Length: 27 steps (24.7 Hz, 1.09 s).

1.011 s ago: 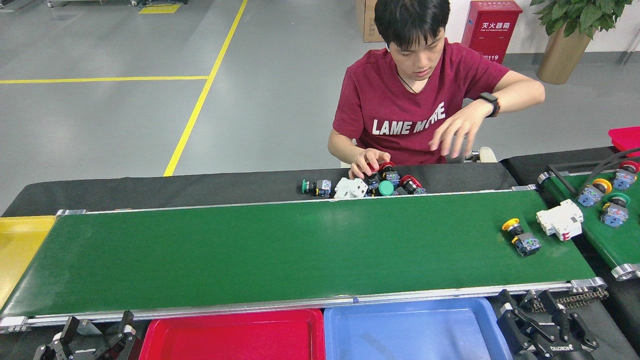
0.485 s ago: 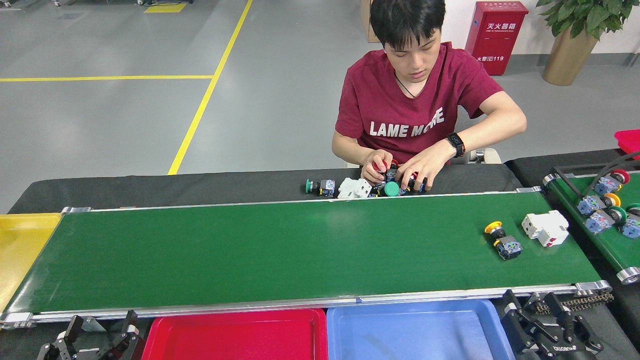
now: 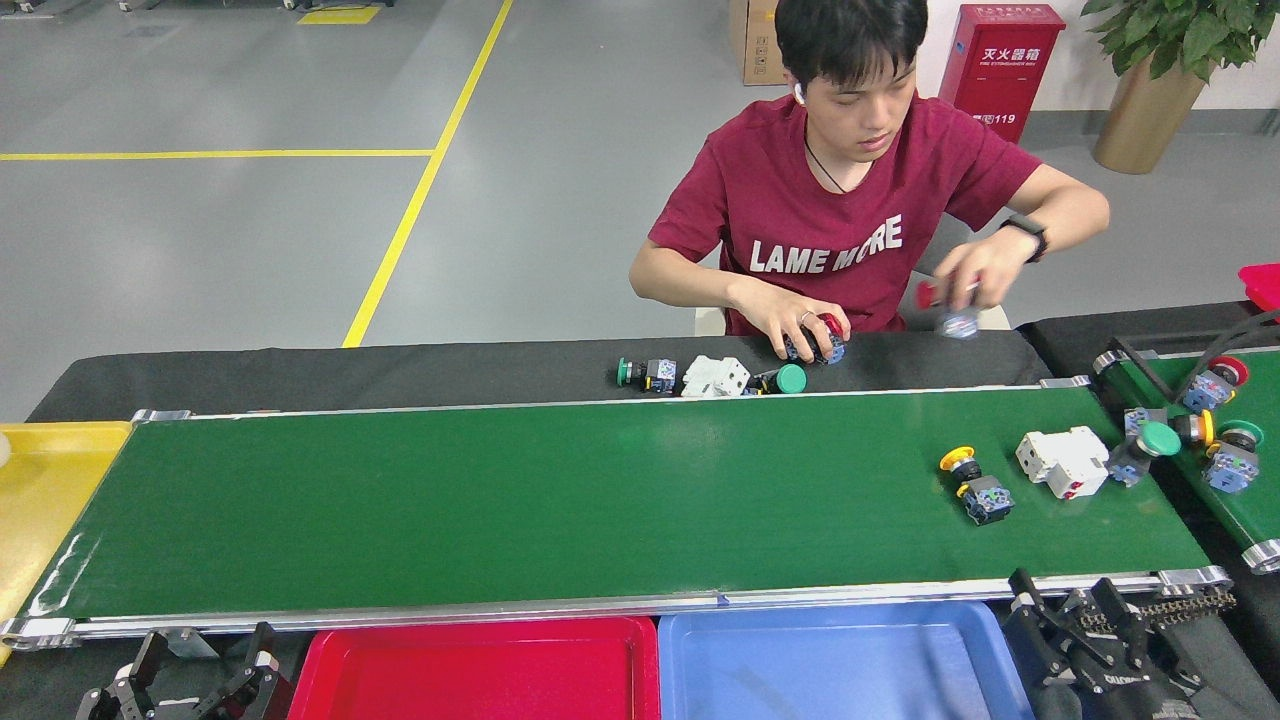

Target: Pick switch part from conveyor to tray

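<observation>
The conveyor [image 3: 500, 500] is a long green belt running across the view. Near its right end lie three switch parts: a yellow-capped push button [image 3: 972, 485], a white breaker block [image 3: 1062, 463] and a green-capped button [image 3: 1140, 450] at the very end. A red tray [image 3: 480, 670] and a blue tray [image 3: 830, 665] sit below the near rail, both showing bare floors. My left gripper [image 3: 190, 685] is open at the bottom left, below the rail. At the bottom right, beside the blue tray, my right gripper [image 3: 1075, 620] is open. Neither holds anything.
A person [image 3: 830, 210] sits behind the belt, one hand on a red-capped switch [image 3: 820, 340], the other raised with a part. Loose switch parts [image 3: 715, 377] lie on the black cloth. A yellow tray [image 3: 40, 500] is at the left; a second belt [image 3: 1230, 490] with several switches is at the right.
The yellow button and white breaker have travelled left along the belt. A green-capped button has arrived at the right end. The person's hand lifted a part off the pile. My left gripper stayed put; my right gripper has begun to move.
</observation>
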Each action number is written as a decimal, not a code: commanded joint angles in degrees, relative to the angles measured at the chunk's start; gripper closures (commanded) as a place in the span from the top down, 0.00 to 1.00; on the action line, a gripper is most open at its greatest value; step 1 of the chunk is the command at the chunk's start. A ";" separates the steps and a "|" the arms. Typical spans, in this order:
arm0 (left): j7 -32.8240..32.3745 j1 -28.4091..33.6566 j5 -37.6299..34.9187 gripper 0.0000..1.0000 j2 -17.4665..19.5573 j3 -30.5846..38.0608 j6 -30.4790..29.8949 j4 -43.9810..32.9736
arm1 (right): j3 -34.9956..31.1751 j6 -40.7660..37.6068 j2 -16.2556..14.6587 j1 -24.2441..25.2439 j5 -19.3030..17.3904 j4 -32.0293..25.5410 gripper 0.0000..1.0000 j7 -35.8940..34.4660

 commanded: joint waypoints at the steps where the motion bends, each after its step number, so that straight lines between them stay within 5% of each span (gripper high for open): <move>1: 0.34 -0.17 0.05 1.00 0.58 0.08 0.00 -0.59 | 0.83 2.06 0.64 -2.50 2.47 1.32 0.88 1.18; 13: 0.34 -0.43 -0.03 1.00 0.58 0.08 0.00 -0.51 | 19.37 11.81 1.87 -27.20 5.37 23.82 0.82 5.40; 15: 0.34 -0.52 -0.03 1.00 0.58 0.08 0.00 -0.51 | 20.34 10.23 1.26 -27.55 4.84 24.26 0.38 5.40; 18: 0.34 -0.61 -0.03 1.00 0.58 0.08 0.00 -0.51 | 20.25 -1.11 0.64 -27.37 3.00 24.26 0.01 5.66; 24: 0.34 -0.52 -0.03 1.00 0.58 0.16 0.00 -0.51 | 19.55 -6.29 0.29 -27.28 -3.51 22.94 0.01 10.06; 27: 0.43 -0.52 -0.03 1.00 0.58 0.25 0.00 -0.51 | 19.55 -11.30 -1.03 -26.49 -8.52 16.88 0.07 13.57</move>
